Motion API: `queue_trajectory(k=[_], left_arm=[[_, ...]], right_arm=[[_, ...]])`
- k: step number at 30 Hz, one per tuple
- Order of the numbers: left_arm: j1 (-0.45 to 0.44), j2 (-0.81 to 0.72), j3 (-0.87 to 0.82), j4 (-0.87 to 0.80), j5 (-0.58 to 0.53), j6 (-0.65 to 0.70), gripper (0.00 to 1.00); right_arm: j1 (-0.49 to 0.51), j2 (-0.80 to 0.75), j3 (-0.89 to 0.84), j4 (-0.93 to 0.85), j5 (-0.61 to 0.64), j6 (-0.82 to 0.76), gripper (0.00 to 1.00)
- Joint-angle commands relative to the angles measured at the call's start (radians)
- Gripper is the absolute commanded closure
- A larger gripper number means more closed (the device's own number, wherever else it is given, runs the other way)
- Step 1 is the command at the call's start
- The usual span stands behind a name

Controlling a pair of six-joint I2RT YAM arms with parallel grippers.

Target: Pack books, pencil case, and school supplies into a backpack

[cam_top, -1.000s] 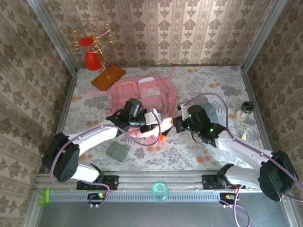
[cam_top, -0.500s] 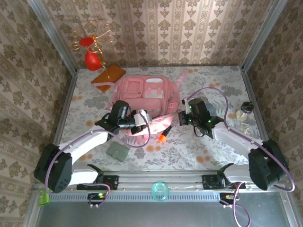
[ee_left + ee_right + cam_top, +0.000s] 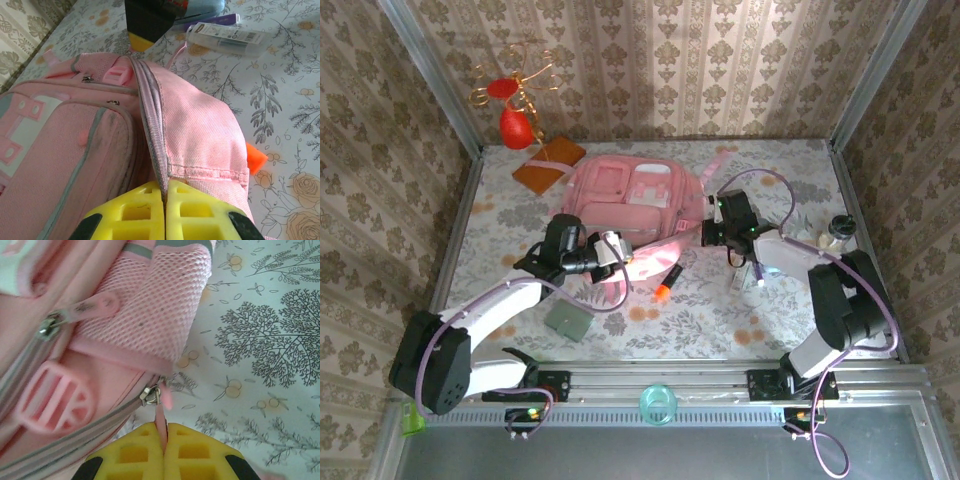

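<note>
Right arm: swung out toward the far right over the last second, ending at the bag's right end instead of its near side.
Left arm: drew back to the left in the same spell, taking the near flap along.
Backpack (image 3: 630, 195): edged toward the far wall and turned a little; lay mid-table, front pockets up, pulled taut between the two grippers.
Right gripper (image 3: 705, 233): pinched closed on the pink zipper pull (image 3: 161, 415), just short of the metal slider and beside the mesh side pocket.
Left gripper (image 3: 622, 258): clamped closed on the grey-edged zipper seam (image 3: 155, 150) of the near flap.
Marker (image 3: 668, 281): left in the open after the flap's shift; rested on the floral table (image 3: 520, 240) just near of the bag, orange end peeking from beside the flap in the left wrist view.
Clear stick (image 3: 227, 36): lay on the table to the right of the bag, apart from it.
Meaning for the task: judged as the zip being worked, the left side anchoring the seam and the right side drawing the pull. Probably opening, with the supplies outside, though the direction could not be told. Main compartment not yet seen open, and nothing seen inside.
</note>
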Motion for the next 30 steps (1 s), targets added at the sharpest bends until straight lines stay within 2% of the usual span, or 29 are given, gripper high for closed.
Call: queue_trajectory(k=[1,5,11,13,15,20,22,26,30], left_arm=[[0.023,-0.033,0.001,0.063,0.041,0.001,1.0],[0.022,-0.001,0.015,0.089,0.054,-0.011,1.0],[-0.019,0.11,0.097,0.118,0.049,-0.013,1.0],[-0.02,0.146,0.122,0.121,0.085,0.001,1.0],[-0.018,0.174,0.139,0.121,0.108,0.019,1.0],[-0.075,0.249,0.244,-0.026,0.163,0.138,1.0],[-0.121,0.271,0.28,-0.06,0.168,0.177,1.0],[-0.186,0.274,0.322,-0.12,0.184,0.213,1.0],[-0.174,0.212,0.265,-0.155,0.096,0.215,1.0]], right_arm=[[-0.052,0.059,0.05,0.016,0.112,0.03,1.0],[-0.074,0.066,0.066,0.011,0.073,0.025,0.99],[-0.079,-0.048,0.054,-0.08,-0.032,0.008,0.72],[-0.078,-0.114,0.028,-0.11,-0.053,0.02,0.67],[-0.075,-0.185,-0.002,-0.133,-0.052,0.028,0.57],[-0.075,-0.319,-0.058,-0.146,-0.018,0.04,0.5],[-0.075,-0.32,-0.046,-0.143,0.001,0.041,0.45],[-0.075,-0.267,0.009,-0.13,-0.009,0.047,0.41],[-0.065,-0.185,0.058,-0.092,-0.043,0.064,0.41]])
